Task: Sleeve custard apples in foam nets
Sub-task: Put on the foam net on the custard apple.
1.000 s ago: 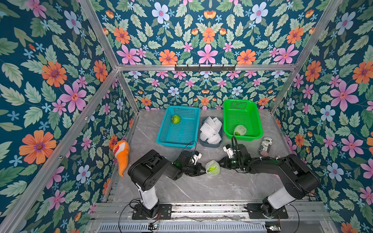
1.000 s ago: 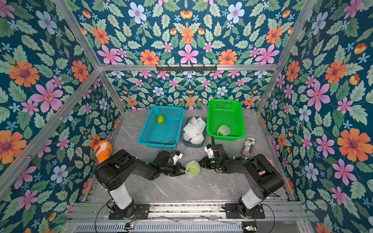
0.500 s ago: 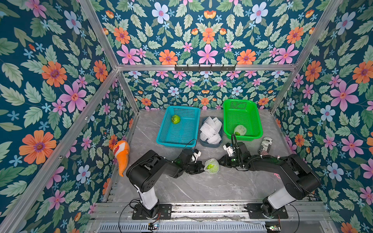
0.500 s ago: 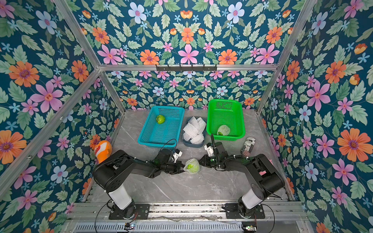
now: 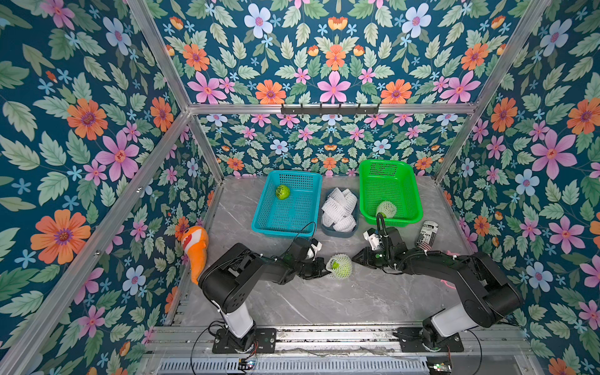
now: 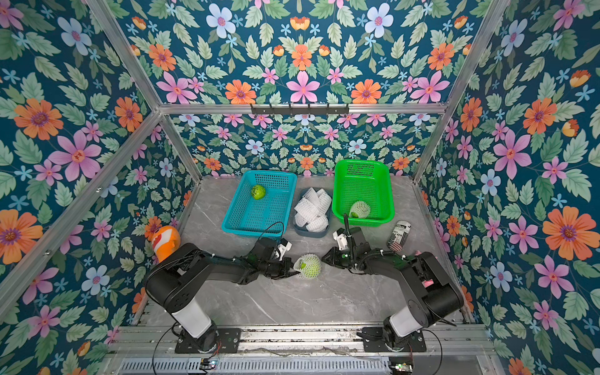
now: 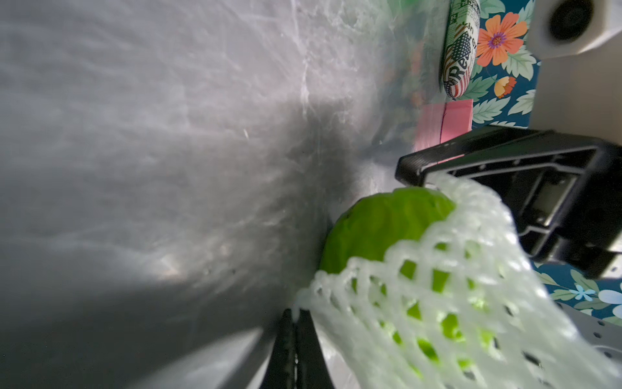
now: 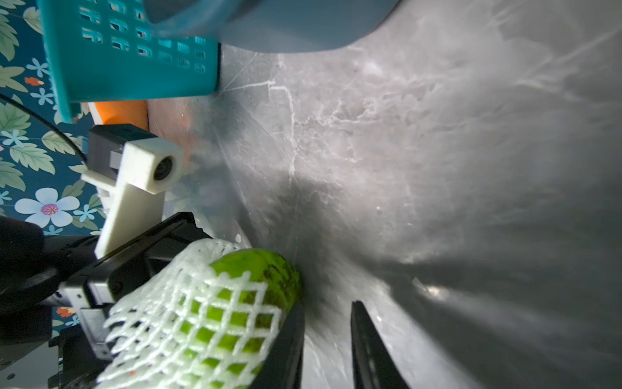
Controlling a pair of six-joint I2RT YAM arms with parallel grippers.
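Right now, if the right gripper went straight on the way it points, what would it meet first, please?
Most likely the netted custard apple just ahead of the right gripper; in the wrist view one of its fingers sits beside it, though the gap aims slightly past.

The grey marbled bench (image 5: 324, 298) carries three containers in a row along its back. They are a teal basket (image 5: 282, 232), a small grey tub (image 5: 339, 233) of white foam nets (image 5: 339, 207) and a green basket (image 5: 383, 170), with the tub between the baskets. A printed can (image 5: 428, 234) lies on its side just beside the green basket's front corner. An orange plush fish (image 5: 196, 250) leans at the left edge, and a pink flat piece (image 7: 444, 124) lies at the right edge. Mid-bench is a custard apple (image 5: 336, 265) in a foam net (image 5: 345, 272); whether it rests on the surface cannot be told.
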